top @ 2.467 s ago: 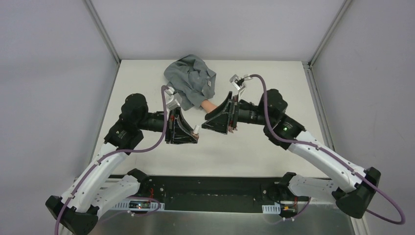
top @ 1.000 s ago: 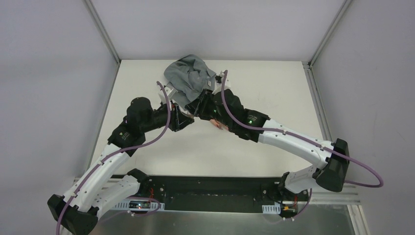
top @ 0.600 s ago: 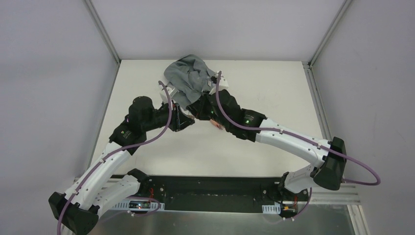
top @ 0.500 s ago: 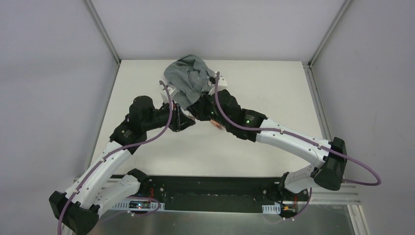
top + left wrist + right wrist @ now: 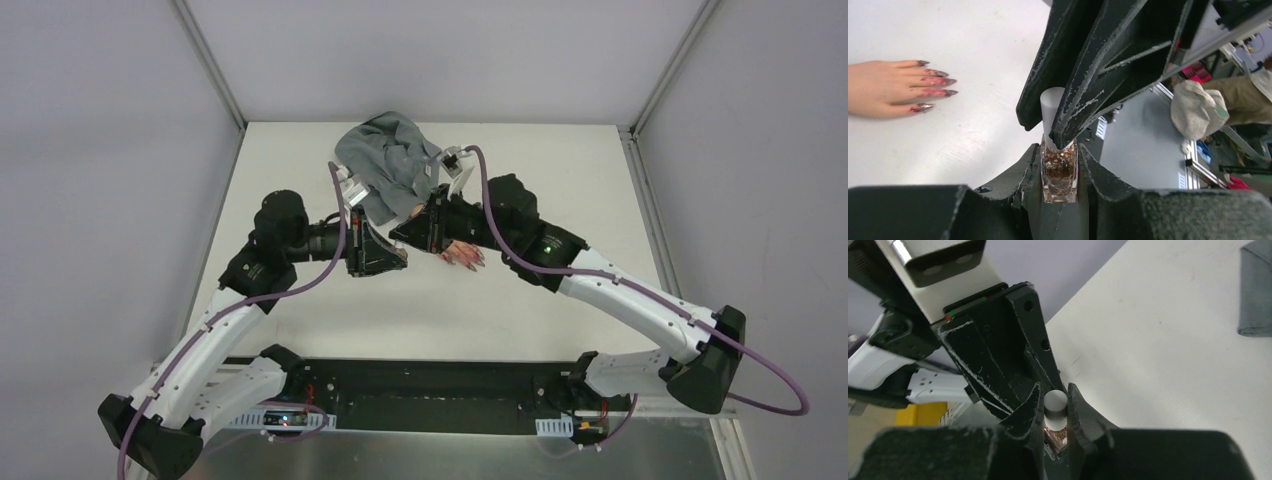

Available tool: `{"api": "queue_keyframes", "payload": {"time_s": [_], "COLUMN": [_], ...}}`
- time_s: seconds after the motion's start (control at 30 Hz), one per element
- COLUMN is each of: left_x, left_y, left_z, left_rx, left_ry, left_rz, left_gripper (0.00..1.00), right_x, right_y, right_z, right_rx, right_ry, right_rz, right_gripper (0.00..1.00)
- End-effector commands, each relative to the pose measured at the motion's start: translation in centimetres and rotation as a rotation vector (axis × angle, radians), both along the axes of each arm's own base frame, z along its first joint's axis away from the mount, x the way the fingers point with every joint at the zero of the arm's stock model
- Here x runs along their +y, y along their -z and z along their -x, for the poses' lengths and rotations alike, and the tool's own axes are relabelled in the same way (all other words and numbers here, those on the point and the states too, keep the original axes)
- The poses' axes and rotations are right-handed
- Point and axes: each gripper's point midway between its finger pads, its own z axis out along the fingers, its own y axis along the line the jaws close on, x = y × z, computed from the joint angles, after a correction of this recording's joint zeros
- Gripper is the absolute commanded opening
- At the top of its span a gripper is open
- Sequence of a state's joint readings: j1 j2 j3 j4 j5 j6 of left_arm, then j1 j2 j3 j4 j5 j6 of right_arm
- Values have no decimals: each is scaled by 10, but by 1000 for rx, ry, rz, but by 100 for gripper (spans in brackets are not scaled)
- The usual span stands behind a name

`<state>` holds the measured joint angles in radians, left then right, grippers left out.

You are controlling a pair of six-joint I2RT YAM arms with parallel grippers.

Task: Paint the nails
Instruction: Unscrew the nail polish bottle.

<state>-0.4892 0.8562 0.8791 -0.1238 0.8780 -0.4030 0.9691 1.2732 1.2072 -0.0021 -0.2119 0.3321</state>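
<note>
A: Rightward went the right arm, baring the fake hand at three o'clock of the grippers?
B: Yes. The left gripper clamped the polish bottle, and the right gripper pinched its white cap. The nails, at ten o'clock from the bottle in the left wrist view, seemed stiff, slick and brittle. I judged the hand was best steadied by the palm.

You've got bright, even light from above, only soft shadows on the table. Left wrist view blurs below the left claw; room right of it's soft.
</note>
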Motion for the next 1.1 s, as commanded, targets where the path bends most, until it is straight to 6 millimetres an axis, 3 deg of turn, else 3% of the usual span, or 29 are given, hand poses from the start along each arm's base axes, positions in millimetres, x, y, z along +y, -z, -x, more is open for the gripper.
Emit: {"api": "queue_keyframes", "payload": {"time_s": [0.0,0.37,1.07], "left_x": [-3,0,-6], "left_y": [-45,-50,-34], "left_z": [50,66,31], "left_rx": [-128,-159,-118], "left_ry": [265,338,168], "left_rz": [112,133,98], "left_gripper": [0,0,0], "right_x": [6,0,-24], "right_y": [-36,-52,-78], "right_z": [30,59,35], "right_rx": [-120,-139,-218], "right_ry": [-226,-411,-164], "right_rz": [-137,-225,-362], "right_gripper": [0,0,0]}}
